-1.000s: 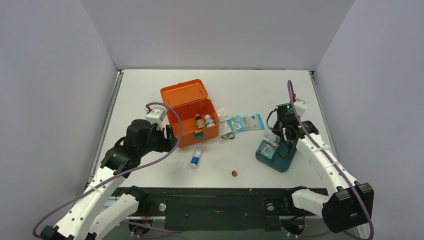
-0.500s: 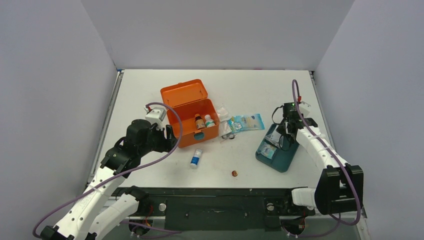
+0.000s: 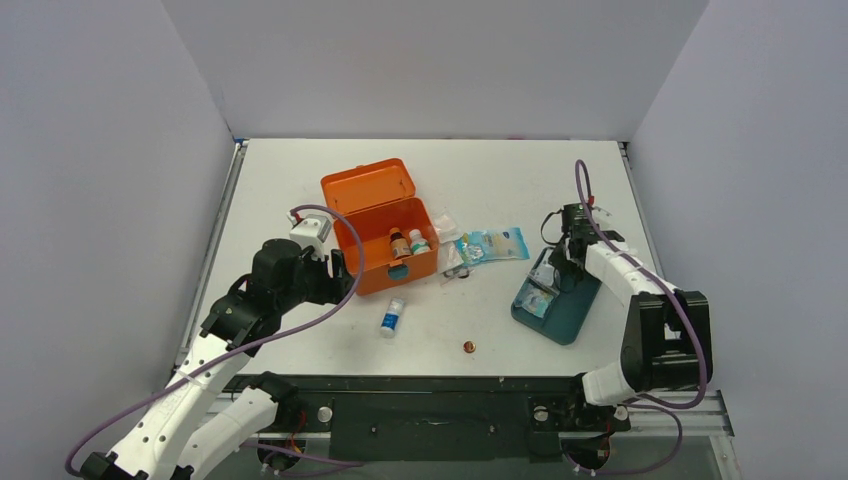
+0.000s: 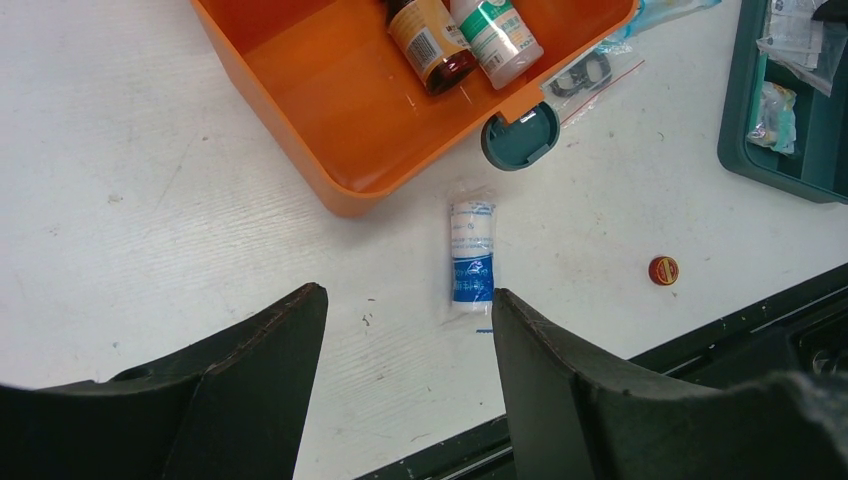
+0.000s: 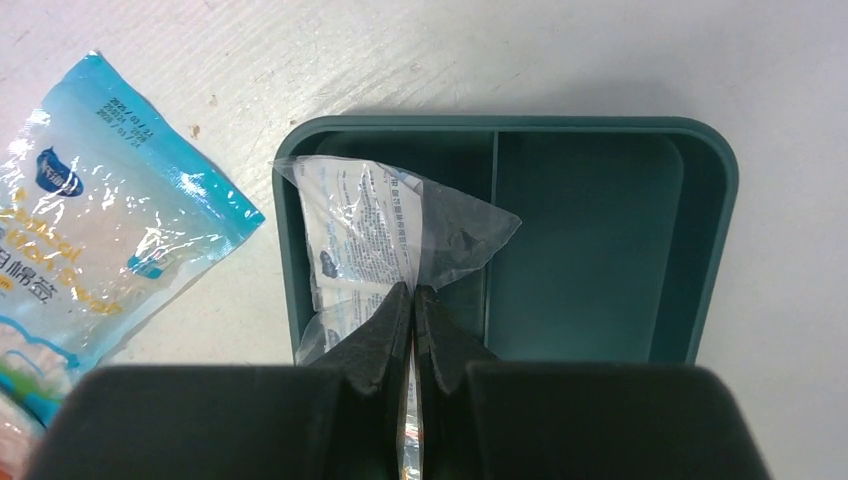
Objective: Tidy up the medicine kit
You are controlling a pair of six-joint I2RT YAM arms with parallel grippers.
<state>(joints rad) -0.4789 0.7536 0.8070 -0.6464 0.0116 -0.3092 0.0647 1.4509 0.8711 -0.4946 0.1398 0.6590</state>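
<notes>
right arm's (image 3: 640,290) elbow has swung in toward its base, while the right gripper (image 5: 412,300) stays over the teal tray (image 5: 710,250), jaws pressed together on a clear packet (image 5: 360,230) that lies over one tray compartment. left gripper (image 4: 407,293) hangs with jaws apart, holding nothing, above a bandage roll (image 4: 471,262). the medicine kit (image 3: 380,225), lid open, sits at 10 o'clock from the middle of the table (image 3: 300,180), two bottles (image 4: 430,45) inside; the tray lies at its 4 o'clock.
</notes>
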